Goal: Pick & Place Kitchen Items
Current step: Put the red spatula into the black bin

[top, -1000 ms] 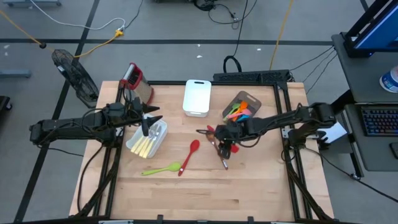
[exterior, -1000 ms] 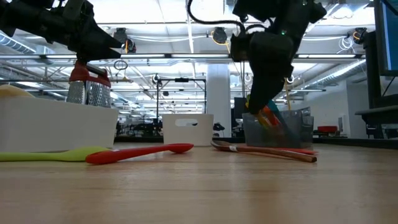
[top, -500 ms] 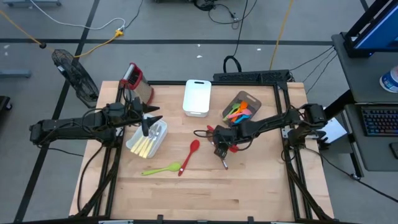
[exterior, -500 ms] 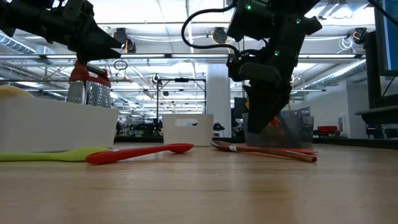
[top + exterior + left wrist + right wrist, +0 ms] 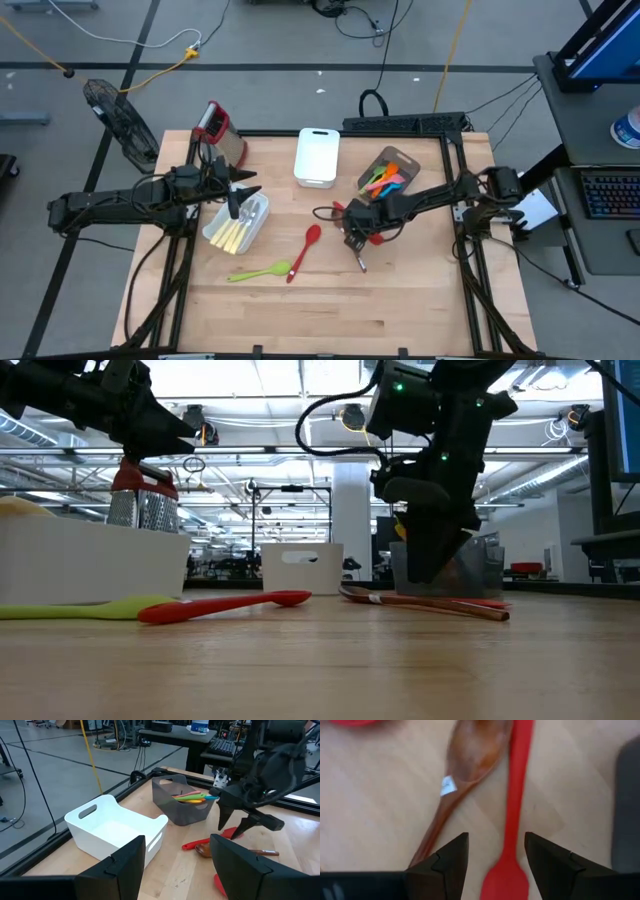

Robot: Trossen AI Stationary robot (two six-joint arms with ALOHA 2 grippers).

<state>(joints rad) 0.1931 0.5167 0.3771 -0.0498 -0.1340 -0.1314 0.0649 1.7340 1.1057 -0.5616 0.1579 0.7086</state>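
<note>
My right gripper (image 5: 355, 243) hangs open, pointing steeply down, low over a red spatula (image 5: 512, 805) and a brown wooden spoon (image 5: 462, 765) lying side by side on the table. In the right wrist view its fingers stand either side of the spatula's handle, and I see no touch. A red spoon (image 5: 305, 249) and a green spoon (image 5: 260, 271) lie flat nearer the table's middle. My left gripper (image 5: 236, 205) waits open above a white bin (image 5: 222, 238) holding pale-yellow-handled cutlery.
A grey bin (image 5: 400, 162) with colourful utensils stands just beyond the right gripper, its wall close by (image 5: 627, 820). An empty white bin (image 5: 317, 155) sits at the far middle, and a steel grater with a red top (image 5: 220, 130) at the far left.
My right gripper has come down toward the red spatula and the wooden spoon and has rolled about its own axis; it hangs lower and steeper than before. The utensils on the table lie where they were.
</note>
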